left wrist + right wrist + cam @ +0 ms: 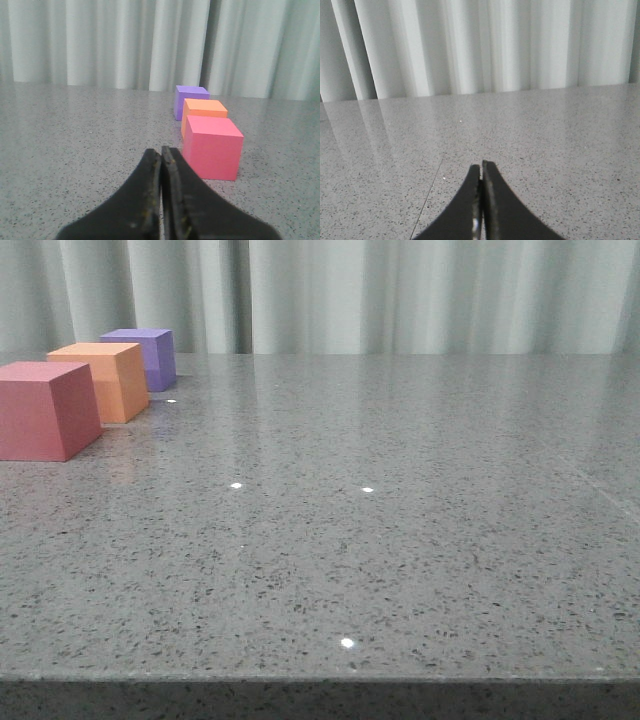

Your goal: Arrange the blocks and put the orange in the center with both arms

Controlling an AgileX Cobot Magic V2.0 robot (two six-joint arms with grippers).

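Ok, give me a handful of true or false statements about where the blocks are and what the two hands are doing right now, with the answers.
1. The three blocks stand in a row with the orange block between the purple block and the pinkish-red block. True.
2. The left hand is shut on the pinkish-red block. False: its fingers are shut on nothing, short of that block.
3. The right hand is shut and empty. True.
4. The purple block is stacked on the orange block. False: all three rest on the table.
5. The front view shows both hands. False: neither appears there.
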